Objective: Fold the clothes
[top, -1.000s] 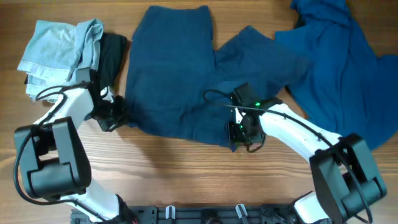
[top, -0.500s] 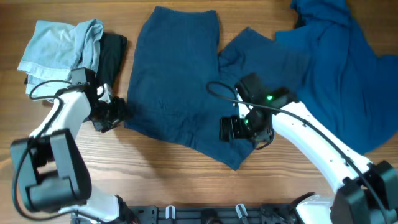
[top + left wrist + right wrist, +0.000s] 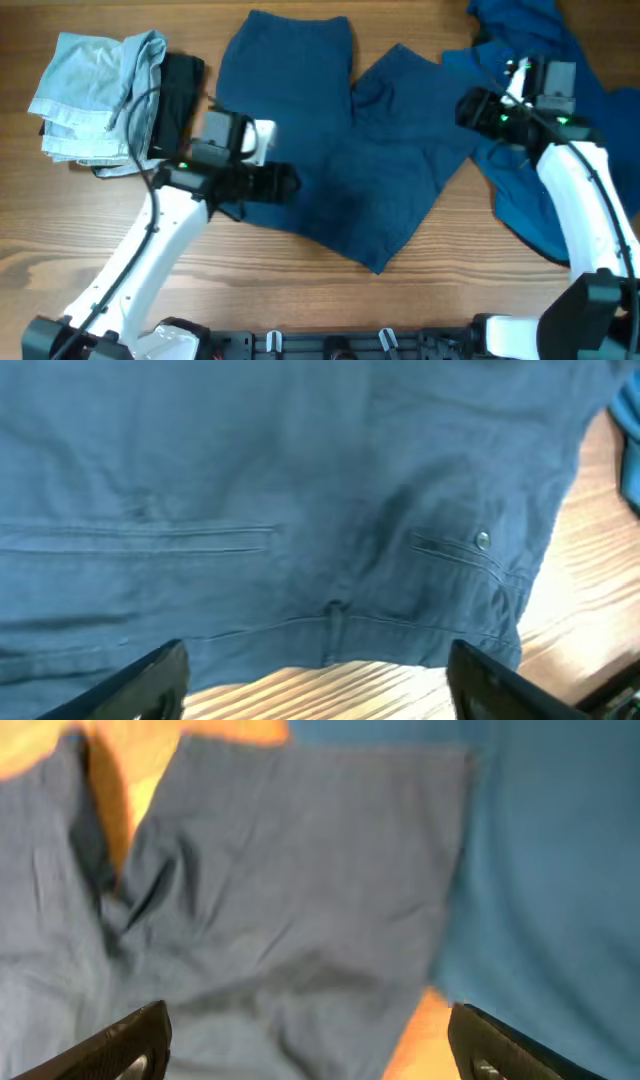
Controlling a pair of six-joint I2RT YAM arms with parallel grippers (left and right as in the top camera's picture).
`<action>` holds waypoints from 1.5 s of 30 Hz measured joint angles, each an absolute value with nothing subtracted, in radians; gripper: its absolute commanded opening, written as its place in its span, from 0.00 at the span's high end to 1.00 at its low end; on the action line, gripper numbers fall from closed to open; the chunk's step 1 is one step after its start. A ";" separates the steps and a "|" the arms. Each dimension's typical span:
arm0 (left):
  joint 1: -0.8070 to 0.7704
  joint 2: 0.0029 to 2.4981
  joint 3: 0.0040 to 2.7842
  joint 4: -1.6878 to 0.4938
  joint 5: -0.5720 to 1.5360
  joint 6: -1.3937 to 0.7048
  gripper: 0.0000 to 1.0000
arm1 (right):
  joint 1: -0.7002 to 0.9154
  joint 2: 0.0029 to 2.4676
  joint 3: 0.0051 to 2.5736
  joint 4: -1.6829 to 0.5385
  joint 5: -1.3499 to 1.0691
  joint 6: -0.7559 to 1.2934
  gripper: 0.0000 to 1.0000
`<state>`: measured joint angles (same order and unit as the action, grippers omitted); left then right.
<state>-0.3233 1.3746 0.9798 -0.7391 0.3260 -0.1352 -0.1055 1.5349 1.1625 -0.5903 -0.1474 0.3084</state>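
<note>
- Both arms have moved since 0.5 s ago: the left gripper (image 3: 283, 183) now reaches over the dark blue trousers (image 3: 330, 140) from 9 o'clock. The right gripper (image 3: 467, 108) has swung up to 2 o'clock, at the edge of the brighter blue garment (image 3: 615, 130).
- The trousers lie spread at the centre of the table (image 3: 300, 290).
- At 10 o'clock the pale blue denim bundle (image 3: 95, 90) touches the black piece (image 3: 178, 95).
- Only the left wrist view shows detail on the trousers: a pocket welt (image 3: 140, 540), a small metal button (image 3: 483, 540) and a belt loop (image 3: 335, 622).
- Its 2 fingers (image 3: 160, 680) stand wide apart, released, well above the cloth.
- The blurred right wrist view shows trouser fabric beside the brighter blue garment. Its fingers (image 3: 130, 1040) are likewise spread and grip nothing.
</note>
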 measured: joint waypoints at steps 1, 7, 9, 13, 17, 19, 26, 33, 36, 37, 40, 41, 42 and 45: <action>-0.371 1.378 0.980 -0.722 0.324 -0.136 0.12 | -0.121 1.557 1.163 -0.558 -0.144 0.305 0.11; -0.611 1.430 0.979 -0.613 0.335 -0.169 0.05 | -0.136 1.760 1.163 -0.440 -0.126 0.282 0.12; -0.674 1.448 0.979 -0.595 0.355 -0.204 0.09 | -0.136 1.811 1.163 -0.414 -0.110 0.276 0.11; -0.765 1.473 0.996 -0.594 0.399 -0.236 0.23 | -0.136 1.852 1.163 -0.371 -0.102 0.260 0.16; -0.872 1.564 1.007 -0.578 0.458 -0.278 0.31 | -0.136 1.878 1.163 -0.347 -0.099 0.255 0.16; -0.901 1.620 1.007 -0.574 0.500 -0.302 0.33 | -0.136 1.881 1.163 -0.331 -0.099 0.255 0.16; -0.928 1.847 1.142 -0.783 0.428 -0.314 0.38 | -0.136 1.881 1.163 -0.324 -0.098 0.248 0.15; -0.897 1.876 1.303 -0.812 0.179 -0.238 0.36 | -0.136 1.881 1.163 -0.324 -0.096 0.239 0.15; -0.935 1.929 1.303 -0.842 0.171 -0.233 0.29 | -0.136 1.881 1.163 -0.324 -0.093 0.232 0.15; -0.945 1.933 1.303 -0.858 0.174 -0.229 0.27 | -0.136 1.881 1.163 -0.324 -0.089 0.229 0.15; -0.954 1.933 1.309 -0.867 0.214 -0.225 0.23 | -0.136 1.881 1.163 -0.323 -0.084 0.229 0.15; -0.954 1.933 1.309 -0.863 0.219 -0.224 0.23 | -0.136 1.881 1.163 -0.323 -0.084 0.229 0.15; -0.955 1.933 1.309 -0.852 0.227 -0.222 0.23 | -0.136 1.881 1.163 -0.323 -0.084 0.229 0.15; -0.973 1.933 1.309 -0.809 0.241 -0.221 0.28 | -0.136 1.881 1.163 -0.321 -0.084 0.229 0.19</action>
<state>-0.9733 1.9327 1.3094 -0.8093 0.2413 -0.2211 -0.1364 1.8812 1.1625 -0.3206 -0.0841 0.2287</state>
